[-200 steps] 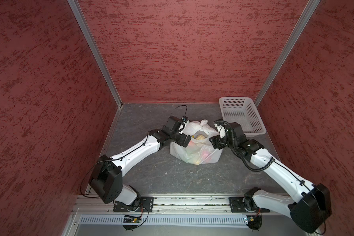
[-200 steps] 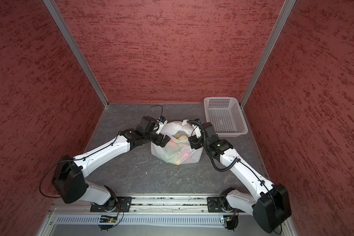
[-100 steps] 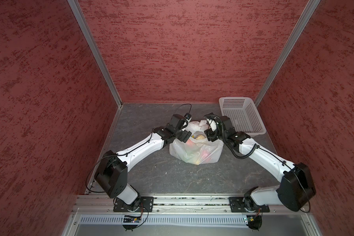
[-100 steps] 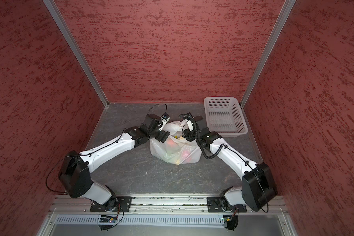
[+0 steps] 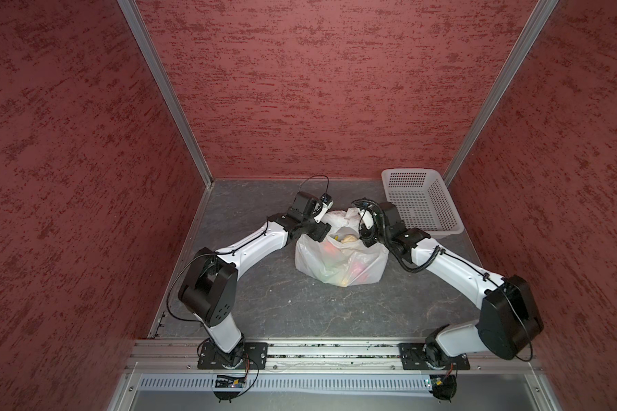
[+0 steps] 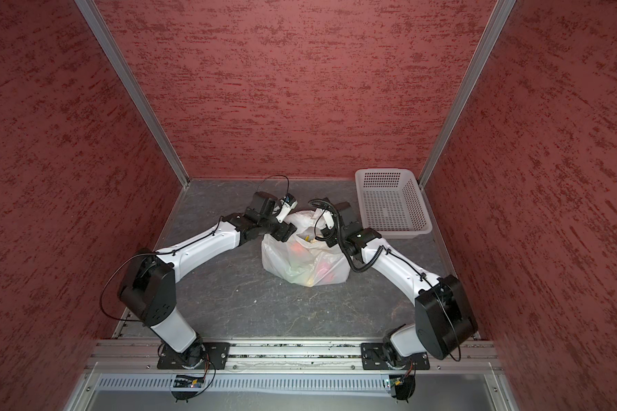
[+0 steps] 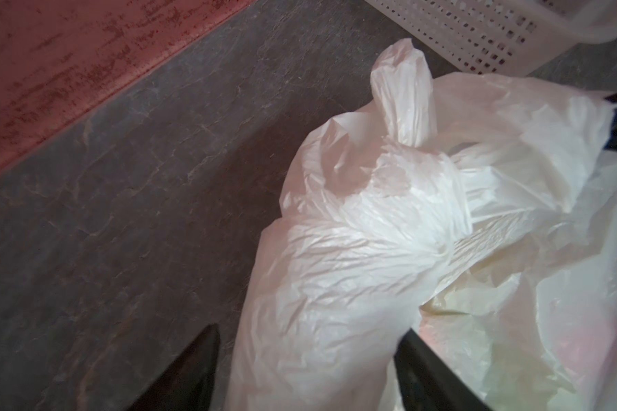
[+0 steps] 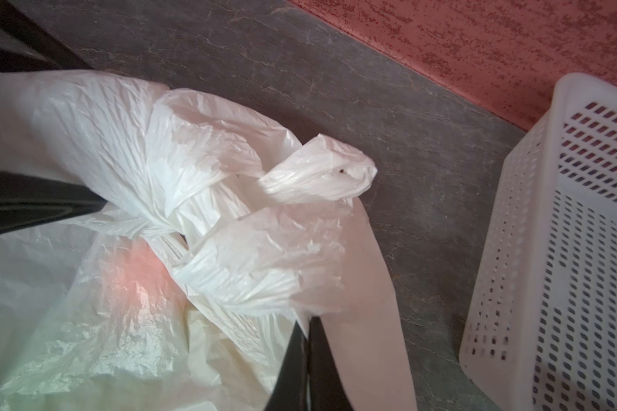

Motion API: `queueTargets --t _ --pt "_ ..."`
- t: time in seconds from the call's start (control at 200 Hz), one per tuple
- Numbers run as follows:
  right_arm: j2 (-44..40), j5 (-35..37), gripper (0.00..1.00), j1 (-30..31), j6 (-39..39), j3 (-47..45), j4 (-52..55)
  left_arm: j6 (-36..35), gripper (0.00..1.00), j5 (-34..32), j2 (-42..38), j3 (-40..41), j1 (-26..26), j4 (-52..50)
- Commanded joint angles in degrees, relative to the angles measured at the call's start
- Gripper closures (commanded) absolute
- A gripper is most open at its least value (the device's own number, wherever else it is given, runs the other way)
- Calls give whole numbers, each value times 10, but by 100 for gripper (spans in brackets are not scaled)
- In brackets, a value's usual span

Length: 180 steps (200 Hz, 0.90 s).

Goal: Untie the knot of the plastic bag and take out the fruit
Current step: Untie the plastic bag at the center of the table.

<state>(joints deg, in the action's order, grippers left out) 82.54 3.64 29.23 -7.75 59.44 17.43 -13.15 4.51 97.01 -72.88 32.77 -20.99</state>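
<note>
CLOSING ON THE KNOT: My right gripper [image 8: 309, 334] has just snapped closed on a fold of film beside the knot [image 8: 168, 219], after standing wide a second ago off the side of the plastic bag [image 5: 335, 263]. My left gripper [image 7: 310, 331] has come in from the opposite side and is narrowing, but it has not clamped. Its jaws stand apart around the bag's rolled handle, one finger against the film, the other with bare table [image 7: 122, 213] showing between it and the bag.

The bag sits mid-table between my two arms, and the basket [image 5: 421, 206] lies empty near my right wrist. The knot rides on the bag's top, toward the far side, and looks tied, the two handles crossing in a tight twist. The fruit [image 5: 348, 239] is inside: a pale yellow piece shows at a gap in the mouth, and red and yellow blurs glow through the film lower down.

By my reading, one hold is made and the second is nearly there. The pull that loosens the knot has yet to come.
</note>
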Motion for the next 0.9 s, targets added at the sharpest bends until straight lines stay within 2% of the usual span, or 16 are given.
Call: queueTargets --t 0.0,0.15,0.271,0.766,0.852,0.882,0.897 --pt "-25 -1 100 3 7 7 1 -9 45 36 -4 -5 -8 9" --pt "-38 14 100 1 17 -1 8 -12 80 52 -26 12 -19 16" --pt "-51 24 100 -8 32 -11 9 -9 100 75 -50 33 -34 18" --pt "-112 -2 100 -126 98 -61 29 25 100 164 -186 146 -132 16" --pt "-117 -9 100 -129 104 -64 29 38 100 166 -198 154 -141 15" --pt "-118 -15 100 -130 104 -63 31 41 94 165 -202 154 -141 15" --pt "-118 -19 100 -130 105 -62 31 42 86 165 -204 154 -141 14"
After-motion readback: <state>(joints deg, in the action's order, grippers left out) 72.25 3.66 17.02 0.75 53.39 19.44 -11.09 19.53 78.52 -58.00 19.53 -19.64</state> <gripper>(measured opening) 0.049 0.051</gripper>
